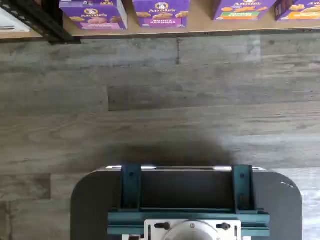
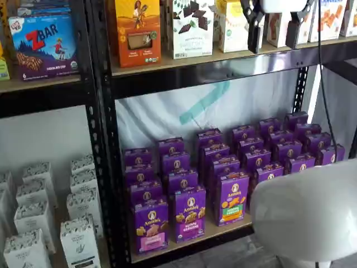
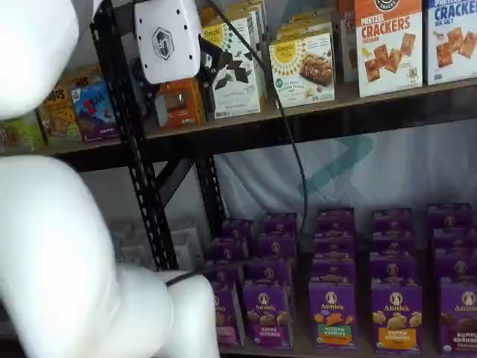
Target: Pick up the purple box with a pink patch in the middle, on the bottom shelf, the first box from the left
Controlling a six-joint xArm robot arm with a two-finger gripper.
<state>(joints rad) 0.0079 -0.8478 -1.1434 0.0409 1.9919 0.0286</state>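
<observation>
The purple box (image 2: 151,226) stands upright at the front left of the bottom shelf (image 2: 192,240), with a pink band low on its front. It also shows in the wrist view (image 1: 93,15), on the shelf board (image 1: 200,26). In a shelf view (image 3: 226,315) the white arm partly hides it. My gripper (image 2: 275,30) hangs high at the upper shelf, far above and to the right of the box. A wide gap shows between its two black fingers (image 2: 255,25), and nothing is in them. In a shelf view its white body (image 3: 168,37) sits by the rack post.
Rows of other purple Annie's cartons (image 2: 231,198) fill the bottom shelf to the right of and behind the box. A black rack post (image 2: 103,167) stands just left of it, with white cartons (image 2: 33,223) beyond. White arm links (image 2: 312,215) fill the foreground. Grey wood floor (image 1: 160,100) lies before the shelf.
</observation>
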